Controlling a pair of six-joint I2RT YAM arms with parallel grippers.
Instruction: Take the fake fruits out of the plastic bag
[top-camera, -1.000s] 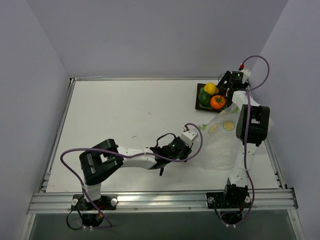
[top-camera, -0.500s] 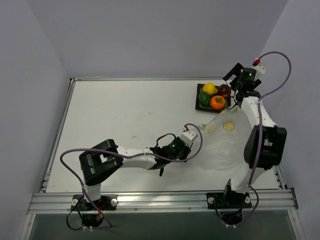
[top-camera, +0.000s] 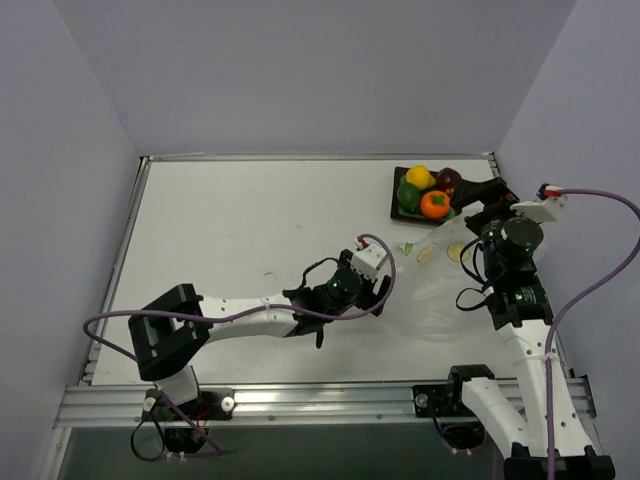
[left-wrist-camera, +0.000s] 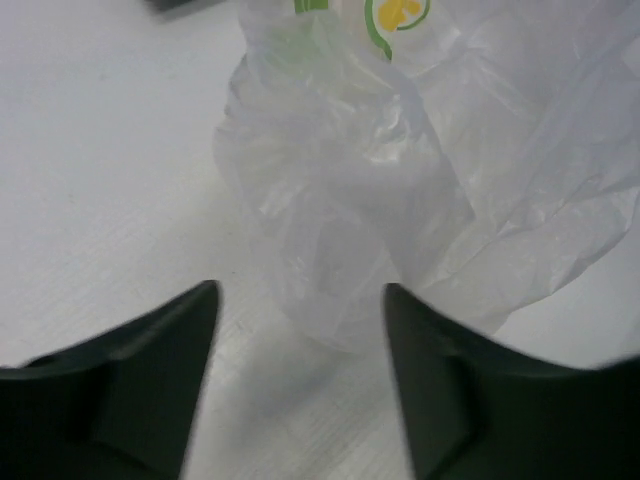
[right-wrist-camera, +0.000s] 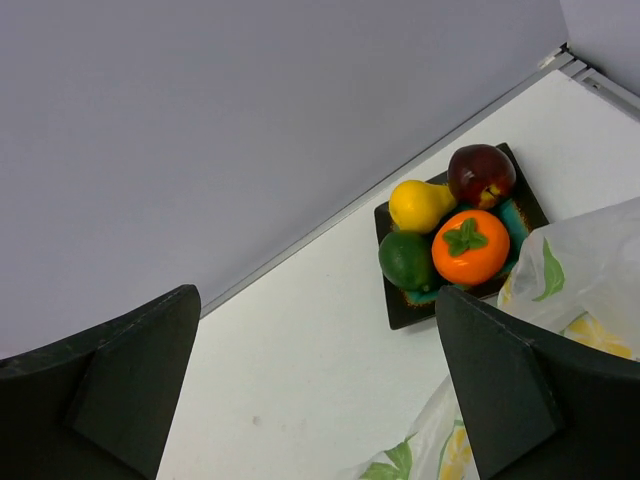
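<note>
Left gripper (left-wrist-camera: 300, 295) first: gapes wide, holds nothing, sits just short of the near-left folds of the plastic bag (top-camera: 440, 295); same with the right gripper (right-wrist-camera: 317, 300), spread wide and empty, hanging above the bag's far right corner. Just beyond the bag's far edge, a dark tray (top-camera: 396, 203) bearing all four fake fruits: orange one (top-camera: 434, 204), green one (top-camera: 408, 194), yellow pear (top-camera: 420, 177), dark red one (top-camera: 449, 181). Looks essentially finished, judging by a limp, flattened bag with no fruit shape showing through; leaves at most a check of its crumpled folds.
</note>
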